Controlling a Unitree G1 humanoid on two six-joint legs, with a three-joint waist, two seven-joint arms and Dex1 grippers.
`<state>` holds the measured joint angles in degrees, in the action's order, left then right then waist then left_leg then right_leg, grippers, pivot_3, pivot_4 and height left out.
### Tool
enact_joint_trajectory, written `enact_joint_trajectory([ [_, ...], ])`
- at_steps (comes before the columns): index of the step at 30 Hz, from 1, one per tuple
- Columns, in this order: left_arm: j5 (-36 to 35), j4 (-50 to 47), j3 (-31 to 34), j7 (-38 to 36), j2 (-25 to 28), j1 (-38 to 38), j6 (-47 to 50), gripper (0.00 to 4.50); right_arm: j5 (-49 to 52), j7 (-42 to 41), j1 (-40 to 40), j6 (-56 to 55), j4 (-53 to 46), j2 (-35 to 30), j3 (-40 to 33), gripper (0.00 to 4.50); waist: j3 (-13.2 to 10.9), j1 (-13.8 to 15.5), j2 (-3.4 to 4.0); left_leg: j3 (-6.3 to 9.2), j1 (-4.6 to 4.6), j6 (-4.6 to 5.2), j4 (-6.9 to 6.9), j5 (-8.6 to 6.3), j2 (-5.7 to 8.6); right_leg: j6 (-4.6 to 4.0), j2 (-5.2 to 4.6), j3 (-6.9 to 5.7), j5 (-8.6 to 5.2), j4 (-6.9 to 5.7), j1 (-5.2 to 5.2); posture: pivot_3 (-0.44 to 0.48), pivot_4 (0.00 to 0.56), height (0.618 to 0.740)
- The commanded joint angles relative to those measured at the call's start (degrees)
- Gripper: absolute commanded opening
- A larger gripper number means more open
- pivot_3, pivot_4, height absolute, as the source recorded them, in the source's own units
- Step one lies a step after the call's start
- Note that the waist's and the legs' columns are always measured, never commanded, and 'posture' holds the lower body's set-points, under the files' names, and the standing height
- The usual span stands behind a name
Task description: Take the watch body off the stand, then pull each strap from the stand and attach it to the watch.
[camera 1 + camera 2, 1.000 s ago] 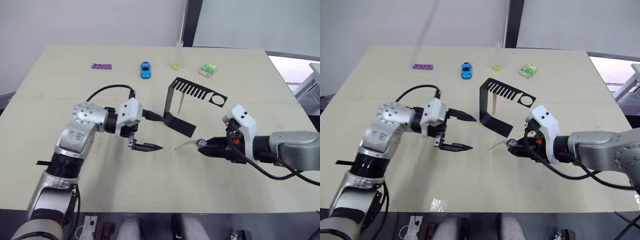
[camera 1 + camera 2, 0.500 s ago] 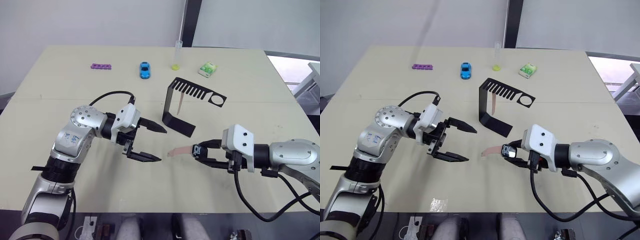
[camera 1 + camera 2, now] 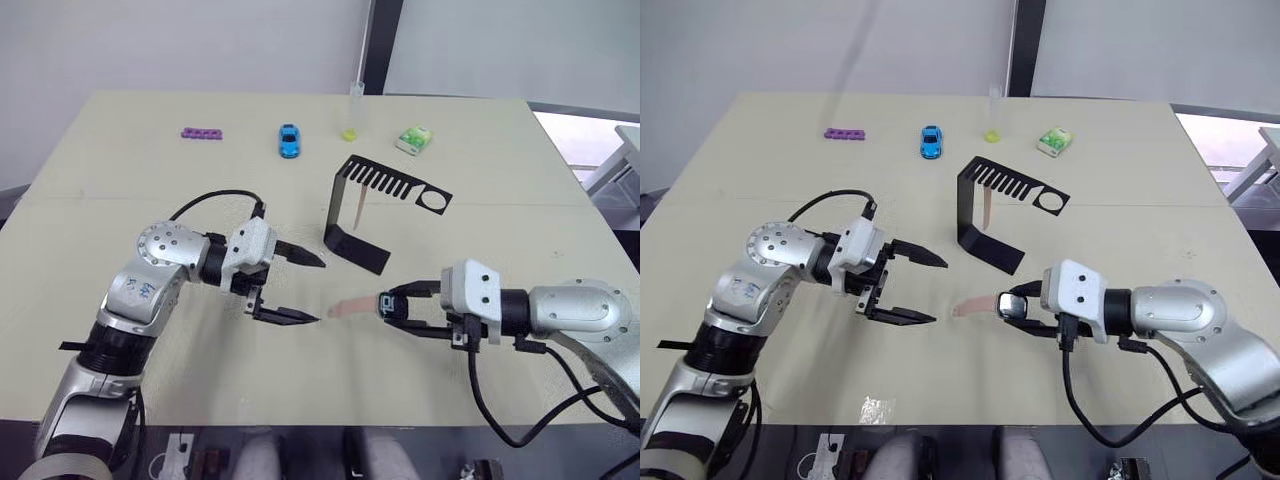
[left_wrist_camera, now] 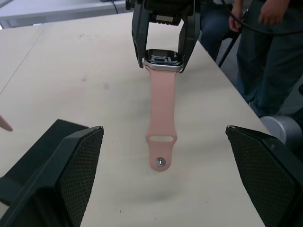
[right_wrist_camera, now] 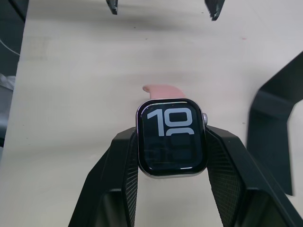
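Observation:
My right gripper (image 3: 392,306) is shut on the watch body (image 5: 171,142), a small square case with a black screen and light digits. One pink-beige strap (image 4: 161,113) is attached to it and sticks out level toward my left gripper (image 3: 318,292). That gripper is open, with its two fingers spread on either side of the strap's free end and apart from it. The black stand (image 3: 345,212) sits on the table just behind both grippers. A second pale strap (image 3: 358,209) hangs under the stand's slotted top arm.
Along the far side of the table (image 3: 120,220) lie a purple perforated strip (image 3: 202,132), a blue toy car (image 3: 289,139), a thin tube with a yellow base (image 3: 352,112) and a green-and-white packet (image 3: 414,139). People (image 4: 265,47) stand past the table edge behind my right arm.
My right gripper has turned level and carried the watch with its strap left, toward my left gripper. The left gripper has shifted slightly nearer the front edge and stays open.

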<state>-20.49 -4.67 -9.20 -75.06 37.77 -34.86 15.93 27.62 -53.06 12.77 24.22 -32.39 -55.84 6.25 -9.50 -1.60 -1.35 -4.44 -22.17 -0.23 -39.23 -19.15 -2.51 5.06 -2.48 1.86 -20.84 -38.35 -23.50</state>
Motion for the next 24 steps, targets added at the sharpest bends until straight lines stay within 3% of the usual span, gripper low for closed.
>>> enact_joint_trajectory([
  [1,1.83,0.28,0.41,-0.82,1.87,1.22,-3.58,4.48,-3.06,-1.53,0.75,-2.53,1.47,2.95,3.33,1.55,0.0,-0.01,0.0,0.0,0.0,0.0,-0.02,0.0,0.0,0.0,0.0,-0.01,0.0,-0.02,0.0,0.0,0.15,0.74],
  [13,5.65,5.48,-1.61,-4.02,3.3,4.63,-10.61,4.48,-16.22,-4.83,2.3,-8.4,12.54,8.67,13.43,1.55,0.0,-0.01,0.0,-0.02,0.01,0.02,-0.08,-0.01,0.05,0.0,-0.05,-0.03,0.0,-0.16,-0.02,0.0,0.15,0.74],
  [15,5.57,5.1,-1.46,-2.86,2.66,4.73,-9.86,4.5,-16.25,-5.07,3.22,-7.32,13.23,9.28,13.08,2.7,0.0,-0.12,0.0,-0.02,0.01,0.01,-0.1,-0.01,0.04,-0.01,-0.05,-0.02,0.0,-0.18,-0.03,0.0,0.15,0.74],
  [17,4.47,3.68,-0.81,-1.98,2.48,5.38,-8.11,4.5,-16.08,-5.99,3.5,-7.15,12.87,8.89,12.2,3.41,0.0,-0.09,0.0,-0.02,0.02,0.01,-0.12,0.0,0.04,0.0,-0.05,-0.02,0.0,-0.23,-0.04,0.0,0.15,0.74],
  [19,2.94,2.0,0.39,-1.33,2.91,6.7,-6.27,4.5,-14.1,-7.61,2.74,-6.81,11.08,7.18,9.56,4.43,0.0,-0.04,0.01,-0.02,0.02,0.01,-0.13,-0.01,0.03,-0.01,-0.05,-0.02,0.0,-0.24,-0.04,0.0,0.15,0.74],
  [24,-2.93,-0.85,9.05,4.92,3.84,12.54,2.0,4.5,-1.6,-9.55,-8.51,-2.26,5.76,1.91,-10.82,4.43,0.0,0.18,0.0,0.04,0.01,0.07,-0.09,-0.04,0.04,0.0,-0.1,-0.02,0.0,-0.25,-0.01,0.0,0.15,0.74],
])
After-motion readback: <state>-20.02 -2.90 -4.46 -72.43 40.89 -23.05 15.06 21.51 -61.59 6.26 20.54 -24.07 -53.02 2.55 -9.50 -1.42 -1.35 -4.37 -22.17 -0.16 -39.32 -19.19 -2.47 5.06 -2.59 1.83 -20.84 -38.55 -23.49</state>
